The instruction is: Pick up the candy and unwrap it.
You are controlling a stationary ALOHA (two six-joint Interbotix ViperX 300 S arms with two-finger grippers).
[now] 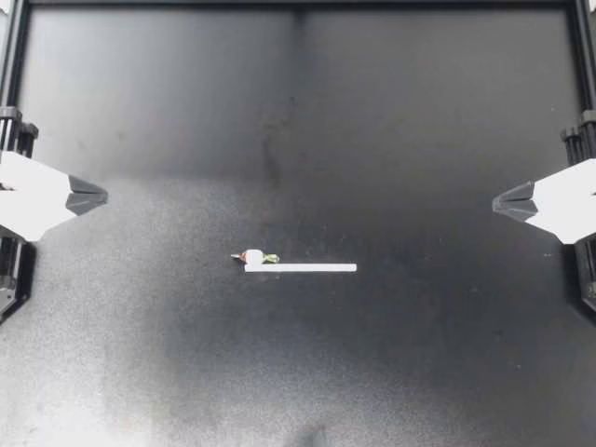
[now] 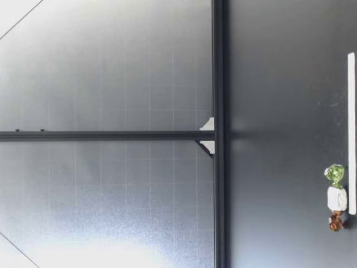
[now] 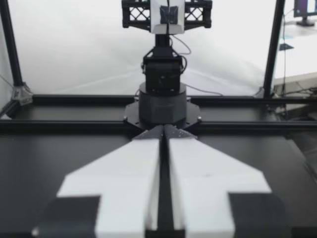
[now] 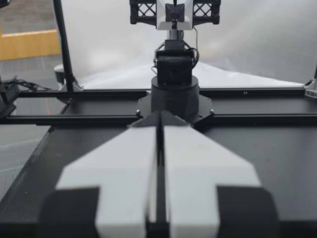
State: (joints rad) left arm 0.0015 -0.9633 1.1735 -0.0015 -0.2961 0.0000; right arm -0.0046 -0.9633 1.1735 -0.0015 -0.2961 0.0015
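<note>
A small wrapped candy (image 1: 253, 257) lies on the black table near the middle, touching the left end of a white strip (image 1: 300, 268). Its body is white, with a green twist at one end and a brown twist at the other. The low view shows the candy (image 2: 336, 198) lying on the table beside the strip (image 2: 351, 134). My left gripper (image 1: 102, 196) is shut and empty at the left edge, far from the candy. My right gripper (image 1: 495, 201) is shut and empty at the right edge. In each wrist view the fingers (image 3: 163, 136) (image 4: 159, 119) press together, and the candy is out of sight.
A black frame rail (image 1: 298, 5) borders the table's far side, with uprights at both sides. The left wrist view faces the other arm's base (image 3: 162, 99) across the table, and the right wrist view faces the opposite base (image 4: 174, 94).
</note>
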